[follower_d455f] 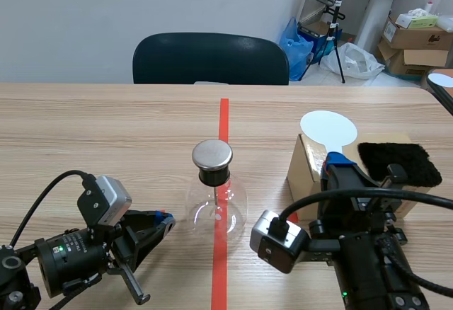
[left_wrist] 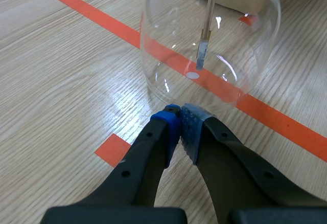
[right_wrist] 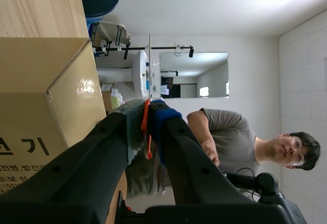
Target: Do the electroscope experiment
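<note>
**Electroscope at the middle of the table (follower_d455f: 106, 133).** The glass flask (follower_d455f: 216, 207) stands upright on the red tape line (follower_d455f: 224, 115), capped by a metal knob (follower_d455f: 212, 154). A thin rod with a foil strip (left_wrist: 203, 50) hangs inside it.

Your left gripper (left_wrist: 180, 119) lies low just beside the flask's base, its pads pressed together on nothing (whether they touch the glass cannot be told). Your right gripper (right_wrist: 146, 112) is clamped on the thin handle of a white paddle (follower_d455f: 328, 129). The paddle's round disc shows above the cardboard box (follower_d455f: 304, 175), near a black fuzzy cloth (follower_d455f: 400, 163).

**Handling.** Treat the flask as thin-walled, smooth, fragile and probably light, so a nudge at the bulb may slide or tip it. If you must steady it, take the dark neck under the knob rather than the bulb. The paddle looks stiff and light. Keep your hold on its handle and bring the disc to the knob gently.
</note>
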